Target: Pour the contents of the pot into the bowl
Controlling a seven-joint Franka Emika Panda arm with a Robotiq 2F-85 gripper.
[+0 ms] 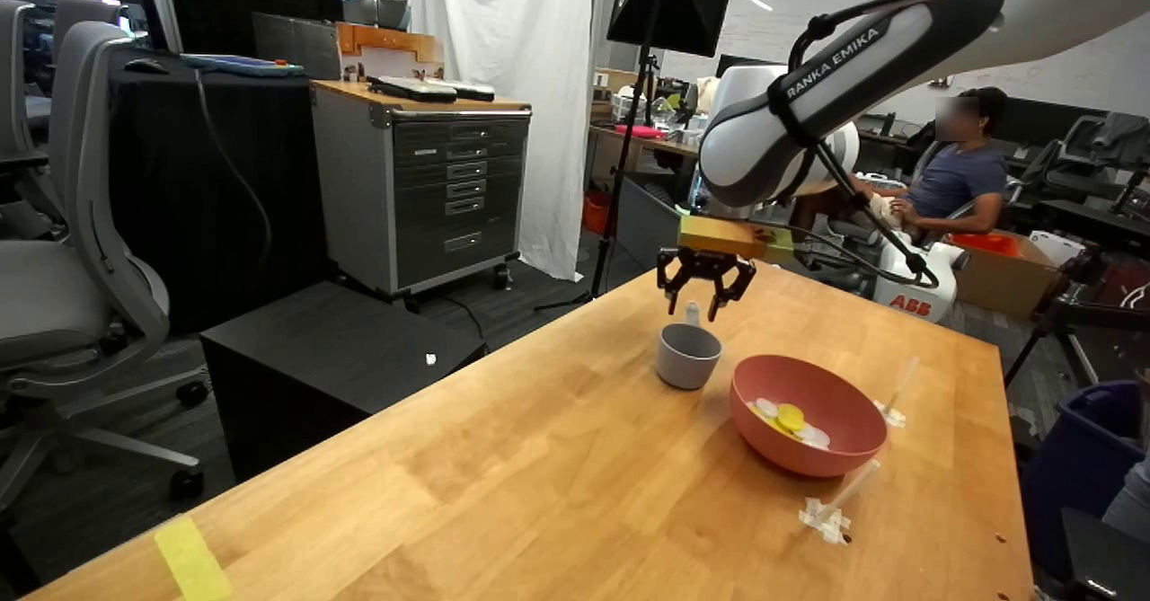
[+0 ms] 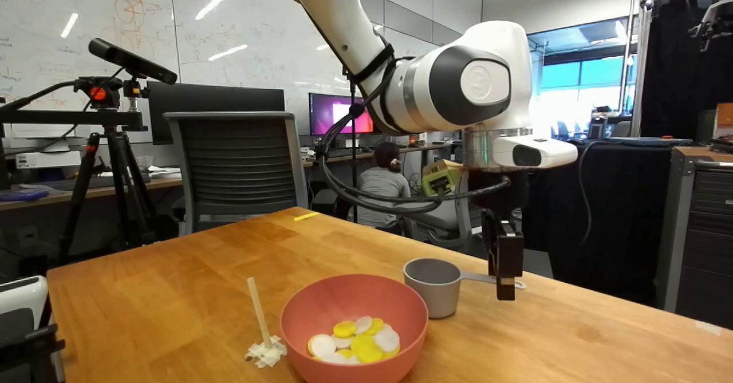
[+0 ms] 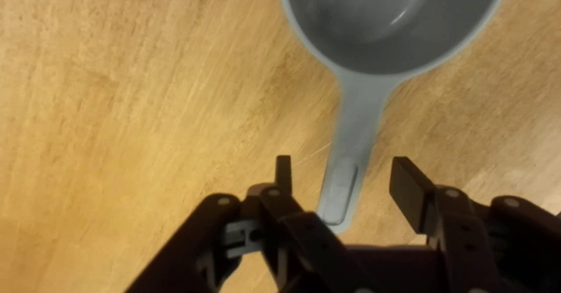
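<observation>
The pot is a small grey cup with a flat handle (image 1: 686,369); it stands upright on the table in both exterior views (image 2: 444,296). The wrist view shows the pot (image 3: 394,56) with nothing in the visible part of its inside. The salmon-red bowl (image 1: 774,444) stands close beside the pot, also in an exterior view (image 2: 358,294). The contents, yellow and whitish discs (image 1: 791,418), lie in the bowl (image 2: 365,348). My gripper (image 1: 693,311) is open and empty above the pot's handle (image 2: 505,292). In the wrist view its fingers (image 3: 339,177) are either side of the handle, apart from it.
Thin upright sticks (image 1: 852,488) are taped to the wooden table (image 1: 539,457) near the bowl, one also in an exterior view (image 2: 259,312). A yellow tape strip (image 1: 192,558) marks the table's far end. A white ABB arm (image 1: 916,291) stands beyond the table edge.
</observation>
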